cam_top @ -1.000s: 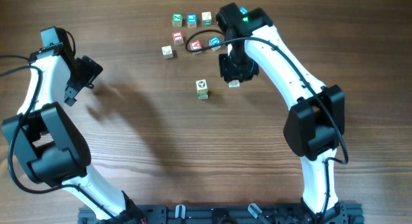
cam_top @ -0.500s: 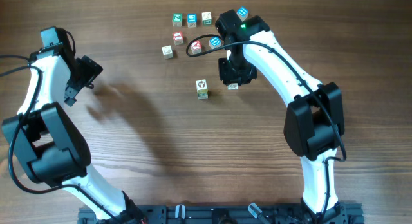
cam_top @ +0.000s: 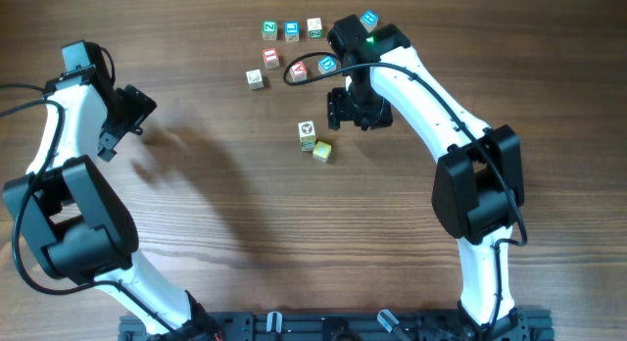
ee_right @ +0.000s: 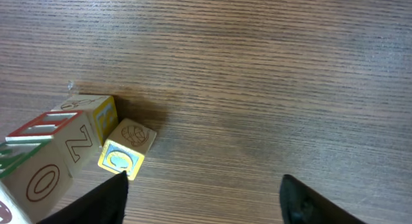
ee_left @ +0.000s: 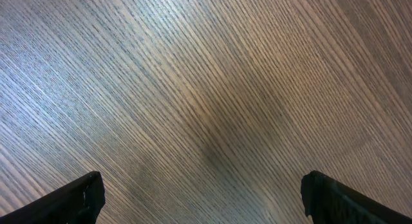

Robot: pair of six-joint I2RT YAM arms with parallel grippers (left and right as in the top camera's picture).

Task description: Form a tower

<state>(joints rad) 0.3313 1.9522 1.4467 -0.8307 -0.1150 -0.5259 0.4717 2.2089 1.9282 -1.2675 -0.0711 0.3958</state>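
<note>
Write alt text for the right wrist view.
A small yellow cube lies on the wooden table beside the base of the tower of alphabet cubes at the left edge. The right gripper hangs open above, empty, its dark fingers at the bottom corners.

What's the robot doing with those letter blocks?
It is building a tower of letter blocks. The right gripper hangs open beside the tower, holding nothing. A small yellow cube lies on the table at the tower's foot, not on top. The left gripper is open too, far off to the side. More loose cubes wait at the back.
</note>
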